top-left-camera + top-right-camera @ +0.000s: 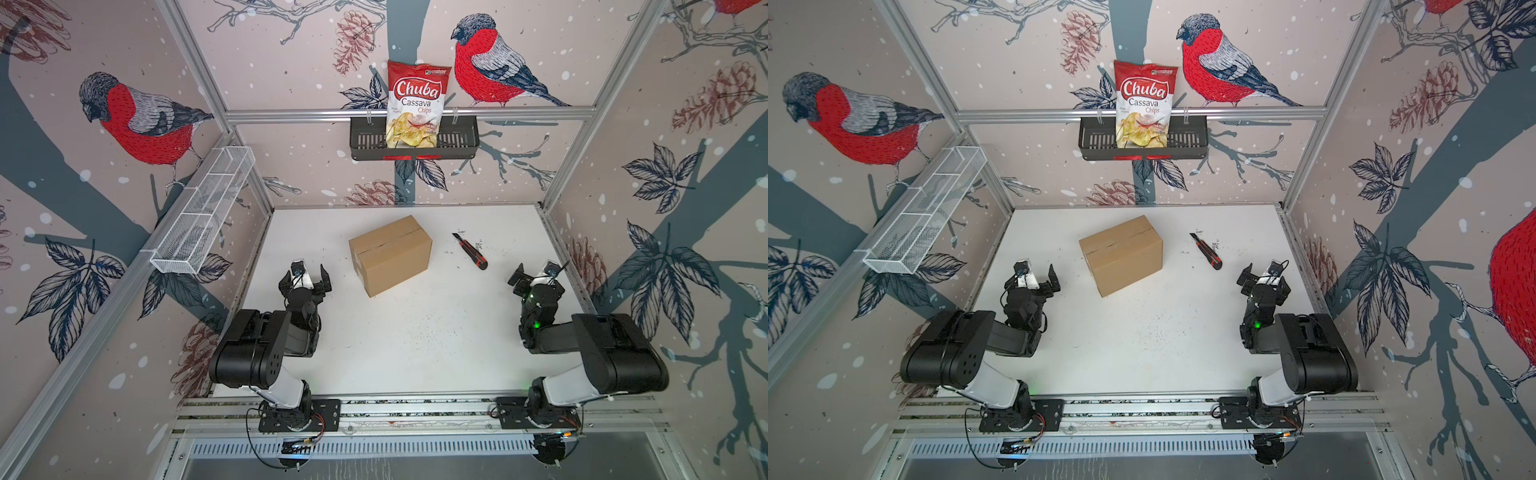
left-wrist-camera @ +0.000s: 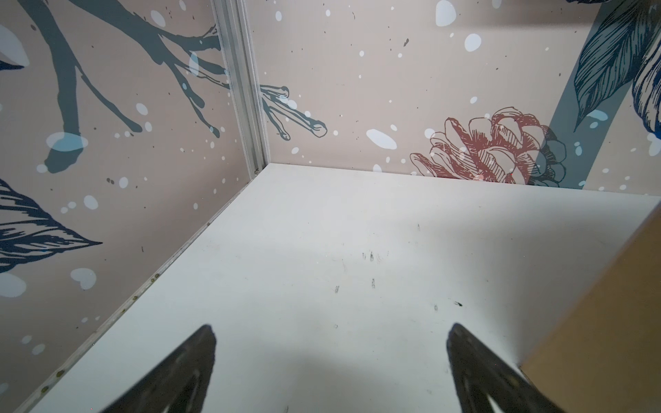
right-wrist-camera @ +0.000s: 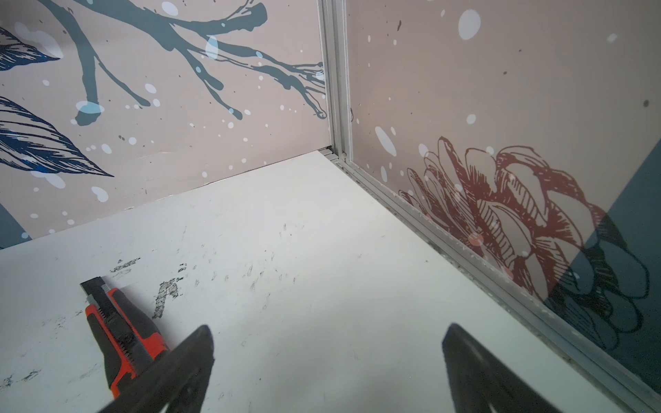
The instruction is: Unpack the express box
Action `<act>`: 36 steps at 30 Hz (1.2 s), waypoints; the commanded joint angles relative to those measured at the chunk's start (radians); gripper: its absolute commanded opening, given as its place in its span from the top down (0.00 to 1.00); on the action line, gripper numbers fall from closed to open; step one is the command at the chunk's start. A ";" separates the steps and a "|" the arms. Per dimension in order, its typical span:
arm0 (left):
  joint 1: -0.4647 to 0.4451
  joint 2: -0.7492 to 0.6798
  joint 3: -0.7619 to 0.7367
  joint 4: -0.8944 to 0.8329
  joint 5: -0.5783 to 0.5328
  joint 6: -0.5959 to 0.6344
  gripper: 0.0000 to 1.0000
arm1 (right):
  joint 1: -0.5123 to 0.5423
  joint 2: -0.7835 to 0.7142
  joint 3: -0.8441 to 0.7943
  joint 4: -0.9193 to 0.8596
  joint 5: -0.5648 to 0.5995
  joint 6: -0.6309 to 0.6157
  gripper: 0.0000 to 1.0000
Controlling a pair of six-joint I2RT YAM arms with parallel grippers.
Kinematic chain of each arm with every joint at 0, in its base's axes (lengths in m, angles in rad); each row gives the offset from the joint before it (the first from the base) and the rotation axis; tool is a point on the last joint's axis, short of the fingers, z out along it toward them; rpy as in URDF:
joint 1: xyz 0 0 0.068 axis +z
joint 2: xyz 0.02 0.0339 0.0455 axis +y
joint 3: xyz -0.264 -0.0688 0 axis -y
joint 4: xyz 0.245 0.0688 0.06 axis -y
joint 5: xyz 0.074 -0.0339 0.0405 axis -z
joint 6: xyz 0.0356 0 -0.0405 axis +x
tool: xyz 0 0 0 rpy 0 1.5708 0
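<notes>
Overhead stereo pair — low wrist views

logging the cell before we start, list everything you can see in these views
express box: one, brown cardboard, flaps shut, middle of the table
utility knife: one, red and black, flat on the table, on the right arm's side of the box, apart from it
chips bag: one, red and white, standing in the black basket
black basket: one, black, hung on the back wall rail
wire basket: one, white, on the left wall
table: one, white, scuffed
left gripper: one, black, open, holding nothing, beside the box
right gripper: one, black, open, holding nothing, near the knife
</notes>
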 commanded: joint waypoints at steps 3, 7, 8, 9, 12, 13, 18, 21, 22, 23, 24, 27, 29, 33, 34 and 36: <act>0.000 -0.001 0.004 0.017 -0.010 0.006 0.00 | 0.000 0.001 0.004 0.030 0.014 0.001 0.01; 0.000 -0.002 0.004 0.016 -0.009 0.005 0.01 | -0.001 0.000 0.004 0.031 0.014 0.001 0.00; 0.000 -0.001 0.004 0.017 -0.010 0.006 0.01 | 0.000 0.000 0.002 0.031 0.013 0.002 0.00; 0.000 -0.001 0.004 0.017 -0.010 0.007 0.00 | 0.000 -0.002 0.001 0.032 0.013 0.001 0.01; 0.000 -0.004 -0.008 0.040 -0.035 0.000 0.01 | -0.003 -0.028 0.006 0.015 -0.004 -0.006 0.01; 0.000 -0.013 -0.021 0.058 -0.048 -0.005 0.00 | -0.006 -0.052 0.015 -0.030 -0.024 -0.008 0.00; 0.000 -0.158 -0.036 -0.049 -0.126 -0.035 0.01 | -0.018 -0.199 0.216 -0.580 0.059 0.098 0.00; 0.000 -0.291 0.033 -0.305 -0.282 -0.123 0.00 | -0.041 -0.238 0.315 -0.839 0.034 0.192 0.00; 0.002 -0.342 0.079 -0.464 -0.367 -0.218 0.01 | -0.050 -0.243 0.333 -0.898 0.015 0.216 0.00; 0.008 -0.379 0.124 -0.616 -0.418 -0.325 0.01 | -0.058 -0.282 0.341 -0.938 -0.004 0.233 0.00; 0.027 -0.412 0.174 -0.765 -0.413 -0.417 0.01 | -0.065 -0.306 0.338 -0.969 -0.025 0.261 0.00; 0.071 -0.458 0.243 -0.913 -0.230 -0.458 0.01 | -0.096 -0.357 0.370 -1.069 -0.158 0.286 0.01; 0.071 -0.471 0.265 -0.940 -0.135 -0.468 0.01 | -0.087 -0.377 0.404 -1.128 -0.210 0.276 0.00; 0.071 -0.447 0.323 -0.984 0.039 -0.493 0.01 | -0.056 -0.394 0.480 -1.210 -0.250 0.284 0.00; 0.072 -0.428 0.344 -1.001 0.074 -0.501 0.01 | -0.051 -0.390 0.502 -1.225 -0.273 0.279 0.00; 0.072 -0.391 0.384 -1.033 0.121 -0.525 0.00 | -0.034 -0.377 0.538 -1.241 -0.309 0.272 0.00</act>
